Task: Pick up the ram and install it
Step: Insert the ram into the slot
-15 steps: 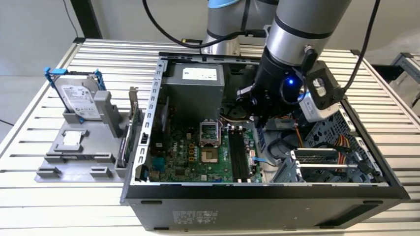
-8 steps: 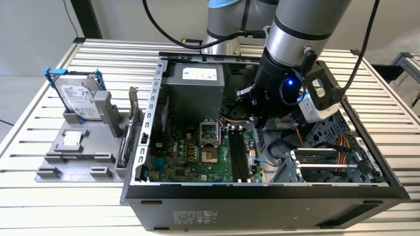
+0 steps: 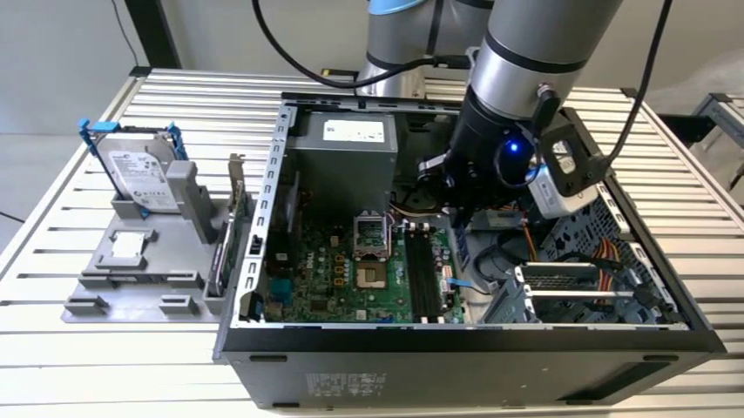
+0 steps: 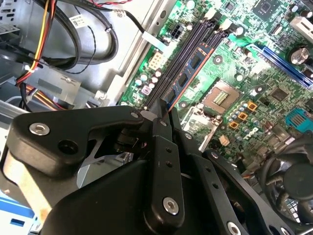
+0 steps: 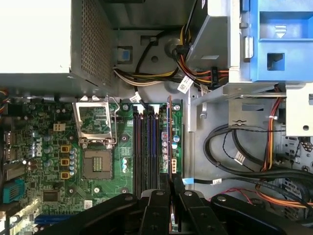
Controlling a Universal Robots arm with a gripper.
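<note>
The ram (image 4: pixel 191 66) is a thin dark-blue strip with black chips, standing on edge along the black memory slots (image 5: pixel 145 147) of the green motherboard (image 3: pixel 337 279). My gripper (image 4: pixel 164 115) is shut on the strip's middle, one black finger (image 5: pixel 156 205) on each side. In the first wrist view the ram (image 5: pixel 169 137) shows edge-on, just beside the slots toward the metal drive bay. Whether it sits in a slot cannot be told. In the exterior view the arm's wrist (image 3: pixel 500 165) reaches down into the open computer case (image 3: pixel 465 340).
A CPU socket (image 5: pixel 96 161) lies beside the slots and a power supply (image 3: pixel 348 139) stands at the case's back. Cable bundles (image 5: pixel 244 156) and a blue drive cage (image 5: pixel 279 39) crowd the other side. A grey holder (image 3: pixel 128 261) with a hard drive (image 3: pixel 139 174) stands outside the case.
</note>
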